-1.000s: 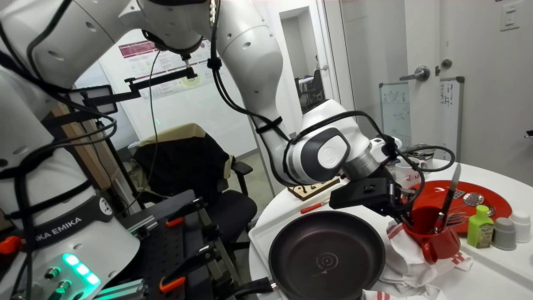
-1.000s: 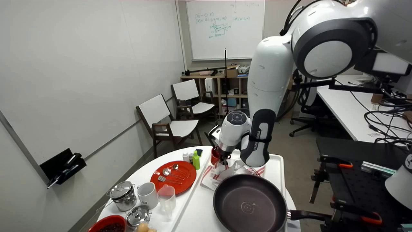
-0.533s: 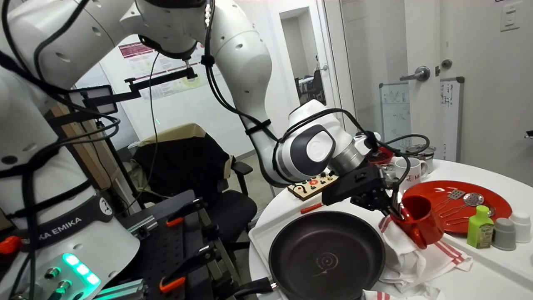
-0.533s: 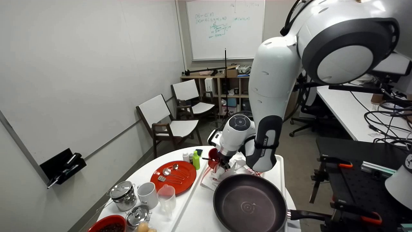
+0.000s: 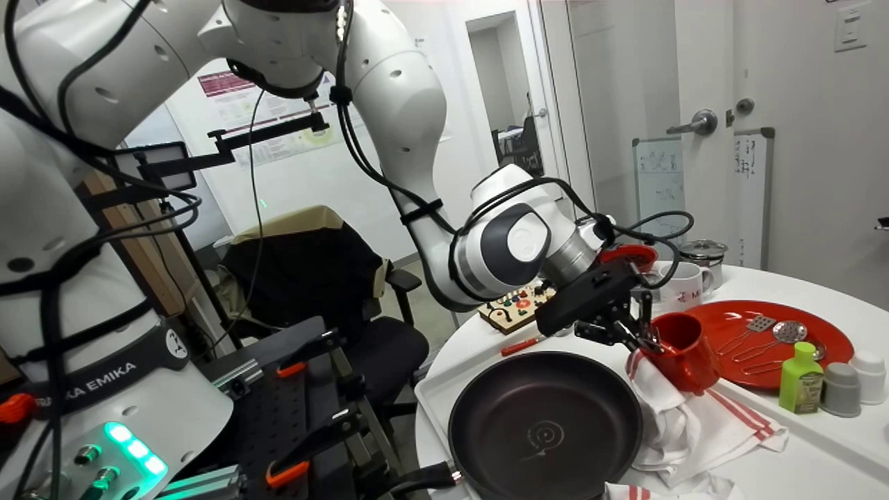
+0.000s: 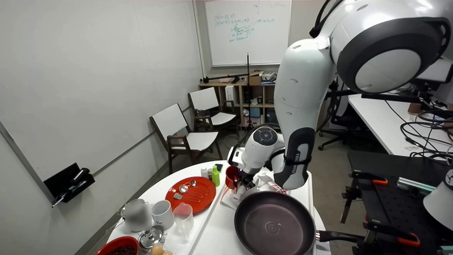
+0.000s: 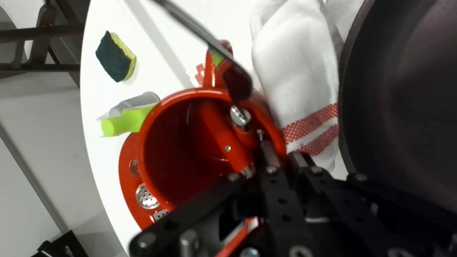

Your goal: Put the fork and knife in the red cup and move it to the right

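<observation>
My gripper (image 7: 284, 159) pinches the tilted red cup (image 5: 698, 368) by its rim over the striped towel (image 5: 694, 430); knife (image 7: 232, 71) and, seemingly, fork (image 7: 221, 134) sit inside, leaving, I judge, the rightward carry and release.

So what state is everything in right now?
Red cup: tilted, gripped by its rim
End effector: shut on that rim
Knife: in the cup, blade sticking out
Probably the fork: in the cup, partly hidden
Black pan: right side up
Towel: rumpled
Red plate: flat, bearing steel utensils
Steel pot: lidded
White mug: upright
Green bottle: upright
</observation>
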### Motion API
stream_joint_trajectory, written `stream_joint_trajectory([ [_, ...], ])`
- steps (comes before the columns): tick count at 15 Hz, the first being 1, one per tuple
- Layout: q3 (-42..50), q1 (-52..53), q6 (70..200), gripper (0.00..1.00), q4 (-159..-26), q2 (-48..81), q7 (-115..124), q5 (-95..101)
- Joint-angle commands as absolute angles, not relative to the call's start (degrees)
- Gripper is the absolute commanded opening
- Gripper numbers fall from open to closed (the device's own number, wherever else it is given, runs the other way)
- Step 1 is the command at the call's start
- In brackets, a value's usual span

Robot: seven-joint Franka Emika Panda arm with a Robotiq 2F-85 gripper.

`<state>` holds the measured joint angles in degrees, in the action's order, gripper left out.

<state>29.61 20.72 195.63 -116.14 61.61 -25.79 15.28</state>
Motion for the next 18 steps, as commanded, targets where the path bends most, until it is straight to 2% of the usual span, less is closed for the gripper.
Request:
stream_joint_trajectory([
  [1,28.9,20.1,195.4,0.02,-117.8,58.7,-29.6,20.1],
  [14,29.8,24.3,199.9,0.02,-119.3,59.1,-43.9,28.9],
  [18,27.7,24.0,197.8,0.02,-118.1,57.7,-50.4,30.8],
])
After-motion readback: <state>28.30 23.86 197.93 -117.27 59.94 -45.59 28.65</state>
